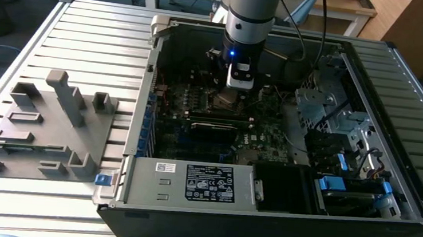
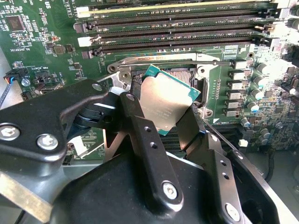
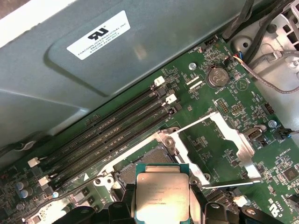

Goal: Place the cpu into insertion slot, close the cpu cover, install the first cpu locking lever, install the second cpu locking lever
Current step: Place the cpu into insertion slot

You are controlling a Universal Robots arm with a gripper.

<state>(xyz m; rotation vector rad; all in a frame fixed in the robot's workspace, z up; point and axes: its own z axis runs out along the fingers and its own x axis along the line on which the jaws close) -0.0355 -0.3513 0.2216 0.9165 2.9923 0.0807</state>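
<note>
one arm, so no choice of reach. gripper (image 2: 163, 111) is clamped on the cpu (image 2: 164, 102): the two black fingers (image 2: 145, 135) pinch it by opposite edges, silver top facing the camera. the chip hangs just above the insertion slot (image 2: 184, 74), not yet seated, and part of the dark pin field shows past its far edge. it is square, so there is no long axis to speak of, and what matters is squareness to the socket. in both wrist views the chip's edges run at an angle to the slot's metal rim and to the memory slots (image 2: 177, 32) beside it. i cannot tell whether that is twist, tilt, or just the camera's slant. the first wrist view shows the cpu (image 3: 162, 196) over the near part of the insertion slot (image 3: 152, 156). it also gives what the second does not: the cpu cover (image 3: 233, 140) swung open, clear of the socket and out over the green motherboard (image 3: 205, 100). the exterior view adds the wider setting, with the gripper (image 1: 239, 82) coming straight down inside the open computer case (image 1: 264, 221), toward the far side of the board and about midway across.
</note>
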